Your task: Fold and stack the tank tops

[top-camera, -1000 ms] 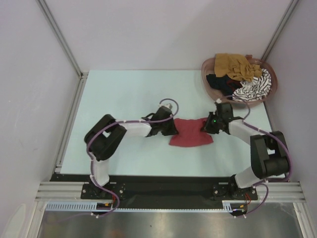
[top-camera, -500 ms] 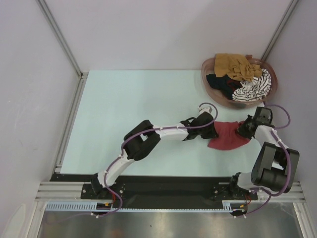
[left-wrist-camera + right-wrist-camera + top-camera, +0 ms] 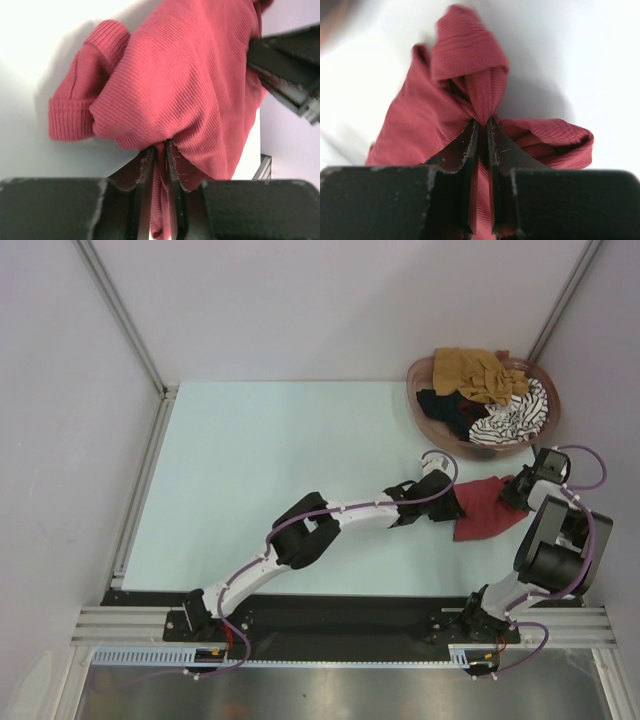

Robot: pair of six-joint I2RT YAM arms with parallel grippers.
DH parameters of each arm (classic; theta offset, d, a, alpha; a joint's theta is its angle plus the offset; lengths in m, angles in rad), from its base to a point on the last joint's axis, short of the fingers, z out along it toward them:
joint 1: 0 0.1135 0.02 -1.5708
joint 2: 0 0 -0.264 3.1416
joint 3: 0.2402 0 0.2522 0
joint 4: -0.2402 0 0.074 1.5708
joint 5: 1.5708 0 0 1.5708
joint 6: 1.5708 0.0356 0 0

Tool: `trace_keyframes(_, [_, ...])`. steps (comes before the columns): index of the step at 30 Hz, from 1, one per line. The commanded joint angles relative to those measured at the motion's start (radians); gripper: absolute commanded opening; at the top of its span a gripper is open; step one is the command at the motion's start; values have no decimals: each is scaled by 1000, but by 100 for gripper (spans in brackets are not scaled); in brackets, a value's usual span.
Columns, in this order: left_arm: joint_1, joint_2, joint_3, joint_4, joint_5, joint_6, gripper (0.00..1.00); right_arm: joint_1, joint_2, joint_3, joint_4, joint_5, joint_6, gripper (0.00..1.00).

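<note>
Top view: the black top [image 3: 445, 405] lies mostly buried under the mustard top [image 3: 475, 370] and striped top [image 3: 515, 418]. Left wrist view: the red top [image 3: 190, 75] runs off the upper edge, the right gripper [image 3: 256, 64] off the right edge. Right wrist background: blurred.

Pinkish-brown oval basket [image 3: 418, 398] — far right corner of pale table [image 3: 260, 460].
</note>
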Motion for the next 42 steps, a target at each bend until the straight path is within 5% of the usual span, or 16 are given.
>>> trace_keyframes(1, [15, 47, 77, -47, 26, -26, 21, -19, 77, 85, 62, 11, -8, 0])
trace_keyframes(4, [20, 46, 82, -35, 32, -23, 24, -24, 121, 98, 70, 19, 21, 1])
trace_keyframes(7, [24, 40, 77, -19, 47, -5, 32, -27, 131, 106, 47, 43, 54, 14])
trace_keyframes(9, [27, 41, 83, 11, 85, 0, 58, -31, 109, 98, 38, 65, 72, 23])
trace_keyframes(10, [32, 46, 98, -14, 87, -8, 79, -34, 100, 88, 36, 70, 78, 37])
trace_keyframes(11, [32, 46, 114, -22, 88, -11, 85, -38, 89, 85, 25, 70, 87, 45])
trace_keyframes(13, [35, 20, 102, -40, 81, -18, 87, -47, 65, 83, 19, 94, 91, 50])
trace_keyframes(18, [53, -173, -240, 137, -4, -18, 86, -57, 19, 98, 2, 83, 95, 51])
trace_keyframes(24, [113, -321, -392, 88, -48, 9, 86, -56, -104, 141, -61, 114, 87, 60])
trace_keyframes(27, [138, -460, -533, 128, -70, 34, 86, -51, -187, 129, -94, 81, 78, 52])
trace_keyframes(32, [184, -635, -729, 99, -76, 129, 86, -1, -290, 42, -134, -99, 61, 9])
trace_keyframes(34, [196, -732, -802, 119, -70, 155, 86, 5, -326, -39, -104, -162, 58, 0])
trace_keyframes(38, [198, -867, -962, 119, -68, 193, 86, 8, -353, -141, -24, -327, 87, 0])
trace_keyframes(42, [198, -948, -1033, 119, -45, 215, 86, 34, -331, -178, 14, -331, 117, 0])
